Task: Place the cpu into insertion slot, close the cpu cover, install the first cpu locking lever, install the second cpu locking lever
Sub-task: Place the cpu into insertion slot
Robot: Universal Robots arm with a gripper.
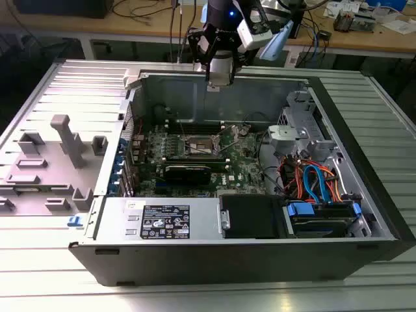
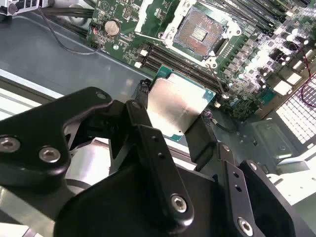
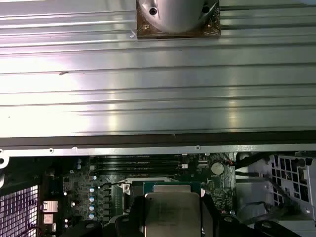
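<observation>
My gripper [image 1: 220,73] hangs over the back wall of the open computer case, shut on the cpu. In the second wrist view the cpu [image 2: 180,103], a flat silver-grey square on a green edge, sits clamped between the black fingers [image 2: 148,133] of the gripper [image 2: 175,118]. It appears again as the cpu [image 3: 173,212] in the first wrist view. The insertion slot [image 2: 200,32] lies uncovered on the green board, its dark pin field showing inside a silver rim. From the exterior view the slot [image 1: 200,146] is well below and in front of the gripper. The cpu cover [image 2: 148,15] seems swung back beside the slot.
Long black memory slots [image 2: 173,64] run beside the socket, with a coin battery [image 2: 112,27] close by. A black box [image 1: 250,216], orange and blue cables [image 1: 312,182] and a drive cage [image 1: 296,123] fill the case's right side in the exterior view. Grey fixtures [image 1: 65,140] stand on the left.
</observation>
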